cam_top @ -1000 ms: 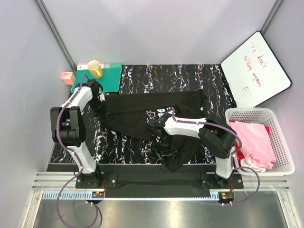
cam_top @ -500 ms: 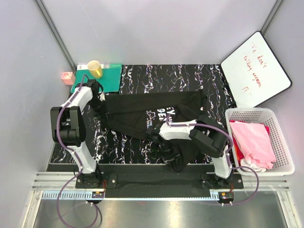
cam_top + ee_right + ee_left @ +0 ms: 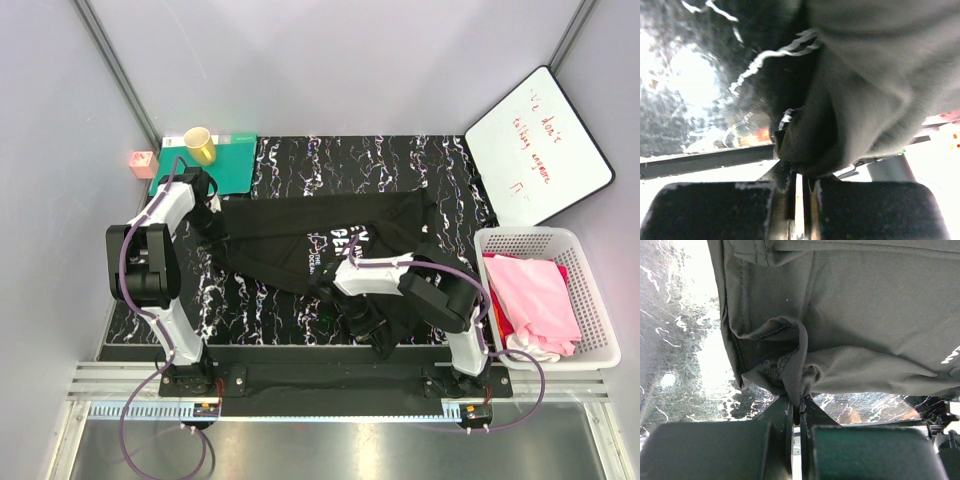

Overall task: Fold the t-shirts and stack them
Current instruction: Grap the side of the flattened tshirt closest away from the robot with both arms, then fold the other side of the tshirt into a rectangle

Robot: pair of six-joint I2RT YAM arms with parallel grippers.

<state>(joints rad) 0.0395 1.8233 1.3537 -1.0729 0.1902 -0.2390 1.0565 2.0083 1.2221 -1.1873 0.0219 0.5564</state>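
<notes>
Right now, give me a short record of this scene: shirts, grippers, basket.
black t-shirt: spread on the marbled tabletop, bunched toward the near edge
left gripper: shut on a stitched edge of the black t-shirt
right gripper: shut on a fold of the black t-shirt
basket: right of the tabletop, holds a pink t-shirt and a white t-shirt
folded stack: none visible

The black t-shirt carried slanted white lettering. The tabletop was black, marbled with white veins. I saw a teal-green mat, a yellow cup, a pink box, a bright pink t-shirt, a white basket and a white board with red writing.
</notes>
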